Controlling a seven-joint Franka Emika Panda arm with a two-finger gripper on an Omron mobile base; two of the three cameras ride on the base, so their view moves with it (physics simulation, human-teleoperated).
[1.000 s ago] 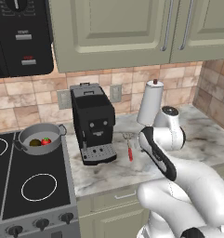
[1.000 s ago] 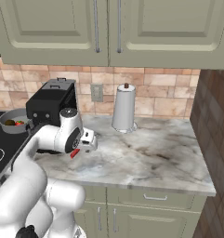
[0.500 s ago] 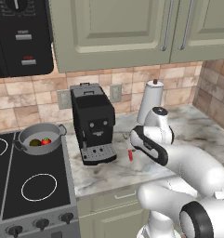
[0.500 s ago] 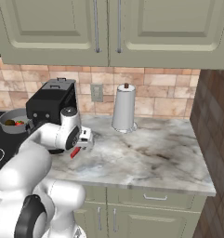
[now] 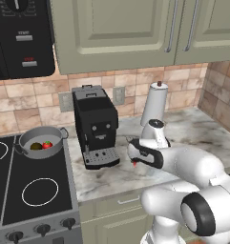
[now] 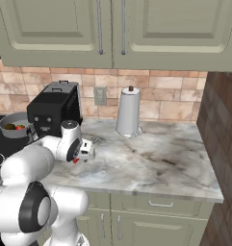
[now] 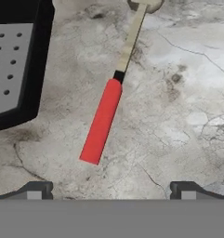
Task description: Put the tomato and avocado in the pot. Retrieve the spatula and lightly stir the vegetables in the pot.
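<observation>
Over the last second we've swung the arm in and down from mid-right toward the spatula (image 7: 104,118), so the gripper (image 7: 108,188) now hovers straight over it with the fingers spread wide and nothing between them. We read this as the retrieval step: the tomato (image 5: 47,144) and avocado (image 5: 36,146) already sit in the pot (image 5: 40,134) on the stove, left of centre in the left base view, well apart from the hand. The hand view gives us what the base views don't: the red handle lies diagonally mid-frame on the marble counter (image 7: 178,93), pale shaft running to the top edge, coffee machine tray (image 7: 16,60) at upper left. In the base views only a red sliver peeks below the wrist.
</observation>
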